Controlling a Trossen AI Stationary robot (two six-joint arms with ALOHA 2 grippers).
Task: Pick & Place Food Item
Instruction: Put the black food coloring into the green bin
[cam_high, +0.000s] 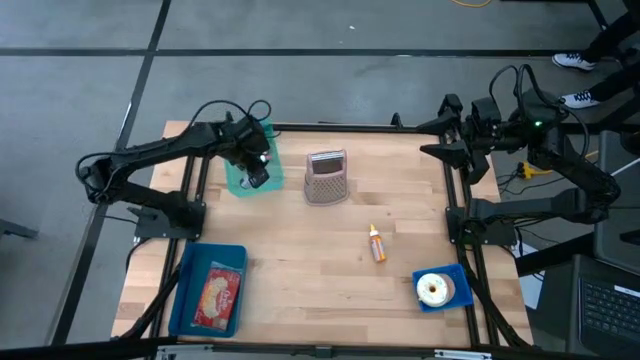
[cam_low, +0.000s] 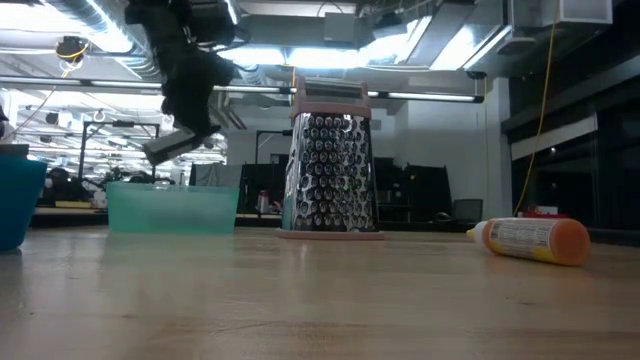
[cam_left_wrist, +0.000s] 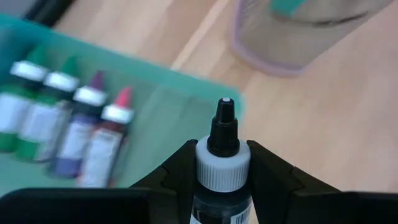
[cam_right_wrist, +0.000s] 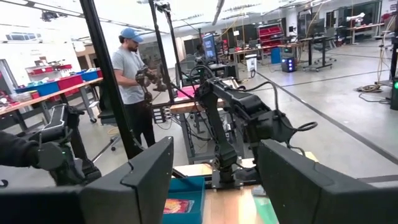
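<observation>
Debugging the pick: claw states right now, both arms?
Left claw: shut on a dropper bottle, above the teal bin.
Right claw: open, empty, parked at the table's far right corner.

Wood, perforated metal, tinted plastic

The table (cam_high: 300, 250) is pale, matt wood planking. Mid-frame, the grater (cam_low: 329, 172) is shiny perforated metal. The teal bin (cam_low: 172, 208) at left looks translucent plastic; the bottle (cam_left_wrist: 222, 171) has a ribbed white plastic collar

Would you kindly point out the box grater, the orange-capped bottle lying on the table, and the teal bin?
box grater (cam_high: 326, 178), high view, metal face.
orange-capped bottle (cam_low: 530, 241), low view, label.
teal bin (cam_low: 172, 209), low view, front wall.
</observation>
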